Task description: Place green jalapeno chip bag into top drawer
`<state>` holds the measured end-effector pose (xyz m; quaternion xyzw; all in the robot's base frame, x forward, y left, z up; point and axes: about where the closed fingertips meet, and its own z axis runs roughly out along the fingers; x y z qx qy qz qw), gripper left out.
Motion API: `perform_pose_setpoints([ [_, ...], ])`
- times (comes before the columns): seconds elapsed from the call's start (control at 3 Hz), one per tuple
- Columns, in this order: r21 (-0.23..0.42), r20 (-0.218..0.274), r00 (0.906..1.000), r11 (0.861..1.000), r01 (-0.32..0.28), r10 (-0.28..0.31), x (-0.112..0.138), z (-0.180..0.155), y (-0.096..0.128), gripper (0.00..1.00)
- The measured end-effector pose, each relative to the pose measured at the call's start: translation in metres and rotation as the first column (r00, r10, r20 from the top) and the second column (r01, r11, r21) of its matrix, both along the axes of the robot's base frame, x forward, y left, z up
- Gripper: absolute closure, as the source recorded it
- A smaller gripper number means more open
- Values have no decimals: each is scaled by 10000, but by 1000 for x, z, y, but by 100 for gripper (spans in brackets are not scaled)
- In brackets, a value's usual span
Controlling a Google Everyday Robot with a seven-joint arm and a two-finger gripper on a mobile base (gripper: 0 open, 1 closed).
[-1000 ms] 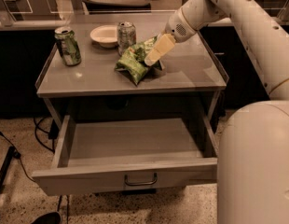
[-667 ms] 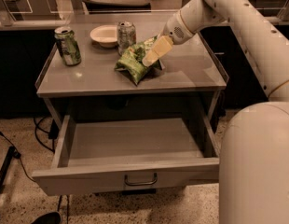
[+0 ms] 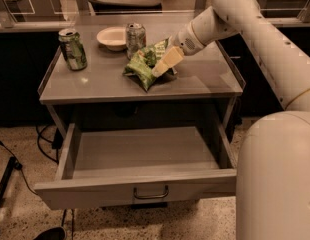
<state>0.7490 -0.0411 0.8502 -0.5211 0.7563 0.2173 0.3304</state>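
The green jalapeno chip bag (image 3: 141, 67) lies crumpled on the grey table top, right of centre. My gripper (image 3: 164, 65) comes in from the upper right on the white arm and sits against the bag's right side, partly covering it. The top drawer (image 3: 95, 190) is pulled out below the table top. Its inside shows nothing in it, and its small bar handle (image 3: 151, 193) is at the centre of the front panel.
A green-and-white soda can (image 3: 73, 49) stands at the table's left edge. A white bowl (image 3: 112, 37) and a silver can (image 3: 135, 38) stand just behind the bag. My white base (image 3: 277, 179) fills the lower right, beside the drawer. Cables lie on the floor at left.
My gripper has moved slightly down and left onto the chip bag. The bag, the cans, the bowl and the drawer have not moved.
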Motion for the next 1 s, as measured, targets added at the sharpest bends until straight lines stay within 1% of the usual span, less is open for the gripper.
perform_pose_setpoints([
  [0.33, -13, -68, 10000, 10000, 25, -25, 2, -6, 1, 3],
  [1.0, -13, -68, 10000, 10000, 24, -24, 2, -6, 1, 48],
])
